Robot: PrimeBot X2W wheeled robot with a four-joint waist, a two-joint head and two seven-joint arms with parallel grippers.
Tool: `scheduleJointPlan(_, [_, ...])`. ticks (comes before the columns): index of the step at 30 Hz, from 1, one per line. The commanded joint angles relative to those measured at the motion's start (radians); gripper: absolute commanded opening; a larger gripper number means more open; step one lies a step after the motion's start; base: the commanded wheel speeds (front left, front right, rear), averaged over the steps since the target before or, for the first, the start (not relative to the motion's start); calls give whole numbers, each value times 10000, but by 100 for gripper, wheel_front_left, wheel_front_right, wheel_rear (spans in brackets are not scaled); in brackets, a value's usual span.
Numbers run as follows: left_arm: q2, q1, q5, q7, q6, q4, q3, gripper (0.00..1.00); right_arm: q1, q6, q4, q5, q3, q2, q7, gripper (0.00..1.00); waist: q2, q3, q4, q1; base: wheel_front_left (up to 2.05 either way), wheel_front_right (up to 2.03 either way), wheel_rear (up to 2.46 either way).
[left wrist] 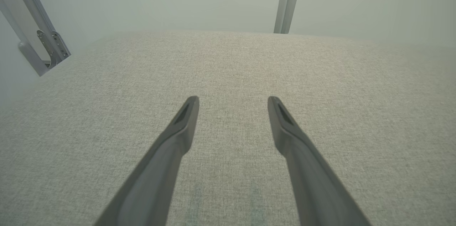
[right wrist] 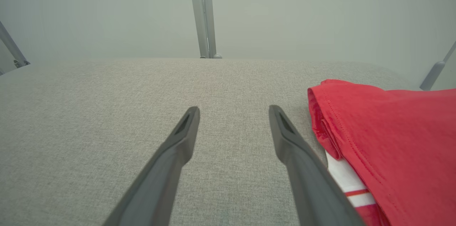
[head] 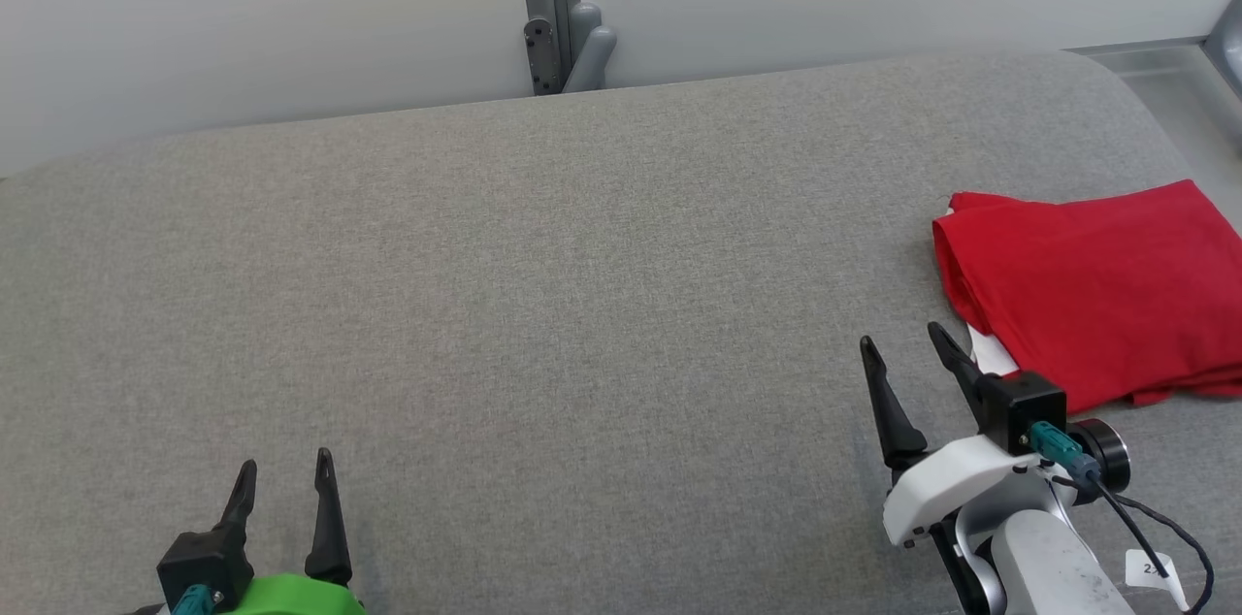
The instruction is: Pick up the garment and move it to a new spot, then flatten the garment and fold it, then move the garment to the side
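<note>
beside folded red garment [head: 1096, 290], right gripper [head: 907, 340] low, jaws wide, empty; left gripper [head: 284, 465] wide, empty

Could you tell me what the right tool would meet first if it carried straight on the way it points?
Probably the grey woven fabric surface ahead of the right tool; the folded red cloth garment lies beside its line, though depth is unclear.

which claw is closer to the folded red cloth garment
Right. The right claw is open right beside the near left edge of the folded red cloth garment; the left claw is open far to its left, over the grey fabric surface.
</note>
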Motion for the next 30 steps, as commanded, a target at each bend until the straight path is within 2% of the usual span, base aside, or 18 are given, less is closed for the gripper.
scheduleJointPlan(1, [10,121,-75,-28,0,-25,-17,100,123,-17,21,-30,16,-23,-25,100,0,-1,0,0,0,0,0])
scheduleJointPlan(16, [2,21,-115,-3,-32,-96,-7,100,-11,-1,69,-4,100,-3,-1,100,0,26,38,0,0,0,0])
scheduleJointPlan(17, [-48,116,-105,17,0,38,-33,0,194,2,230,-19,94,25,12,0,0,26,39,0,0,0,0])
scheduleJointPlan(22, [-112,146,-179,101,-4,430,-16,0,419,2,568,62,62,61,53,0,0,26,46,0,0,0,0])
scheduleJointPlan(30, [-100,-33,-1565,521,-77,330,114,0,430,1,351,1540,-177,54,459,0,0,13,81,0,0,0,0])
